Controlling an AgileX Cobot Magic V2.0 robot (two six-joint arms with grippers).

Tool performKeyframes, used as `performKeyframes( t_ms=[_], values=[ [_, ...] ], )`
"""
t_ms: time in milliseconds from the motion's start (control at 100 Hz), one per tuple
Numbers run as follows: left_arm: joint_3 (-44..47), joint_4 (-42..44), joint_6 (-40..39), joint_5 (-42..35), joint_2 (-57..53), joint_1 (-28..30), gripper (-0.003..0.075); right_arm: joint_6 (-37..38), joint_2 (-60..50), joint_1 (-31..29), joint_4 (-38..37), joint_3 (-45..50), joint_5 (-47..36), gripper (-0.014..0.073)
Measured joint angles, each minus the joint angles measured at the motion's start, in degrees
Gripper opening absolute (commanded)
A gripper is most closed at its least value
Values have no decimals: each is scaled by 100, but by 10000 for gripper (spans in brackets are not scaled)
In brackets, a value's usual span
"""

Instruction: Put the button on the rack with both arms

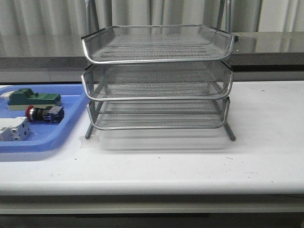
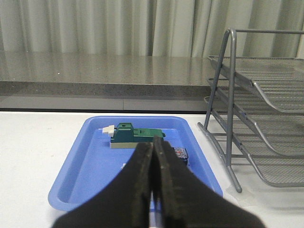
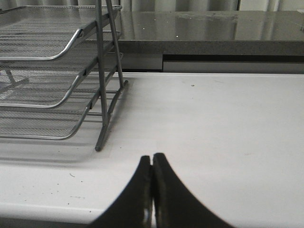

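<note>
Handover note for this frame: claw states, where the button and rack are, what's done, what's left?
Left claw: shut, empty, facing the blue tray.
Right claw: shut, empty, over bare table beside the rack.
Button: lying on its side in the blue tray, between the green block and the white terminal block.
Rack: all three tiers empty.
Done: nothing.
Left: pick the button, place it on the rack.

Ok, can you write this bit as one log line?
button: in blue tray | rack: empty | left claw: shut | right claw: shut
</note>
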Motion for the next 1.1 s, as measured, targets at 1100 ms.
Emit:
performKeyframes(
  t_ms=[1100],
  values=[
    [0, 0, 0, 0, 0, 0, -20, 0, 1914, 0, 472, -2898, 1878, -60]
  ],
)
